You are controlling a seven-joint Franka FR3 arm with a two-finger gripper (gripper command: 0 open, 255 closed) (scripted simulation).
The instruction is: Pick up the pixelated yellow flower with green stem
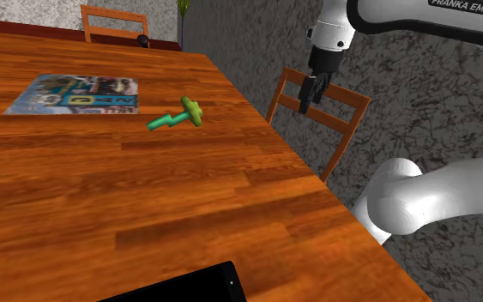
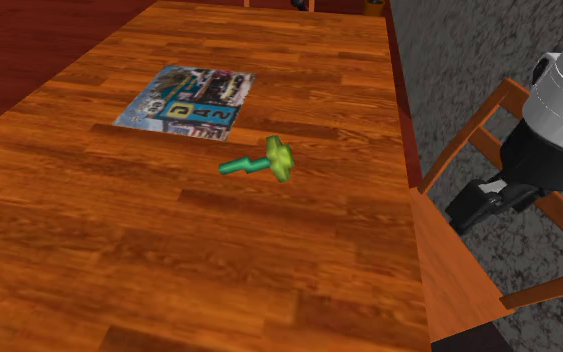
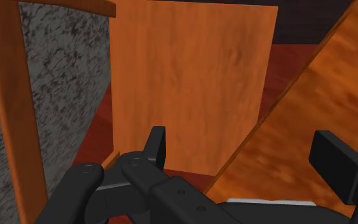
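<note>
So closest to me, a flat black slab (image 1: 188, 287) sits at the near edge of the wooden table (image 1: 145, 214), which is glossy reddish planks with a strong grain. The gripper (image 1: 311, 101) isn't even over the table. It hangs off the side above a plain orange wooden chair (image 1: 351, 96), with its black fingers (image 3: 156, 146) spread wide and nothing between them. The flower (image 1: 179, 115) lies flat on the tabletop, well apart from the gripper, off toward the shoulder view's left. It's a blocky little thing with a zigzag green stem and a chunky yellow-green head. Its long axis runs roughly along the line toward the gripper, head end nearer. My guess is the arm needs to swing across the table edge and come down over the stem. Just beyond the flower is a colourful magazine (image 1: 76, 94), flat on the table, and at the far end there's another chair (image 1: 111, 21).
</note>
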